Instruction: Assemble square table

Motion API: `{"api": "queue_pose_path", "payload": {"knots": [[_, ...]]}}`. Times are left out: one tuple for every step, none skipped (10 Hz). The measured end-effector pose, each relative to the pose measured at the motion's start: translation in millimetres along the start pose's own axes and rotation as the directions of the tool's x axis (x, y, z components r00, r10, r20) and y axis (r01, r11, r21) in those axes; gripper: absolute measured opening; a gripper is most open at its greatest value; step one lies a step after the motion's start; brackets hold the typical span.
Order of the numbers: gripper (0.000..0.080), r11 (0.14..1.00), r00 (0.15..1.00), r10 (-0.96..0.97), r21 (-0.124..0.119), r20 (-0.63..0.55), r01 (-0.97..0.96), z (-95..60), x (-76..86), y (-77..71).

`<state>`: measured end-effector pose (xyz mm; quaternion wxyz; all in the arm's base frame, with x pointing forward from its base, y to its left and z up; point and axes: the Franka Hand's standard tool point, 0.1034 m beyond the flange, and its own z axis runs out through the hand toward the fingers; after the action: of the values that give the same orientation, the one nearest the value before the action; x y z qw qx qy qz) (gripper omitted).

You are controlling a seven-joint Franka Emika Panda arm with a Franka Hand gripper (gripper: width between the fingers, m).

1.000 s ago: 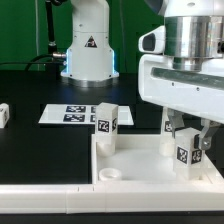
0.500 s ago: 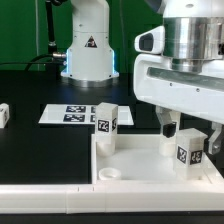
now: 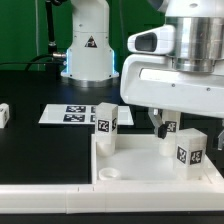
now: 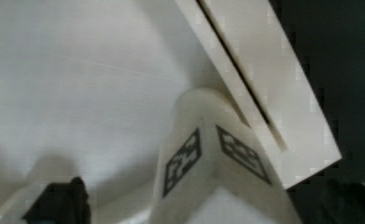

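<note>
Since a second ago the claw (image 3: 166, 124) has let go of the leg (image 3: 190, 150); its jaws are now apart. That leg stands upright at the four o'clock corner of the square table (image 3: 138, 160). I'd lift straight up so I don't clip it.

Your gripper (image 3: 184, 122) is letting go of the leg (image 3: 188, 150): its fingers (image 3: 158, 122), clamped on that leg a second ago, are now standing spread clear of its sides. The gripper is leaving the leg standing on its own.
</note>
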<state>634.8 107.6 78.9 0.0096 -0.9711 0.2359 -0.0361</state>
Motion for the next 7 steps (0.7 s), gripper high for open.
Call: {"api": "queue_pose_path", "payload": {"knots": [[0.0648,0.989,0.989,-0.145,-0.005,-0.003,0.145,-1.5,2.3,-0.9],[0.0648,0.97,0.97,-0.243,-0.008,-0.003,0.243,-2.4,3.5,-1.1],[0.0648,0.938,0.938,-0.347,-0.008,-0.005,0.347,-3.4,6.0,-0.2],[0.0648,0.903,0.903,-0.431,-0.008,-0.007,0.43,-4.6,8.8,0.8],[0.0648,0.871,0.871,-0.491,-0.01,-0.008,0.491,-4.9,10.0,1.6],[0.0648,0.839,0.839,-0.544,-0.019,-0.007,0.544,-4.9,10.3,2.1],[0.0648,0.817,0.817,-0.576,-0.024,-0.006,0.576,-4.4,10.0,2.0]]}}
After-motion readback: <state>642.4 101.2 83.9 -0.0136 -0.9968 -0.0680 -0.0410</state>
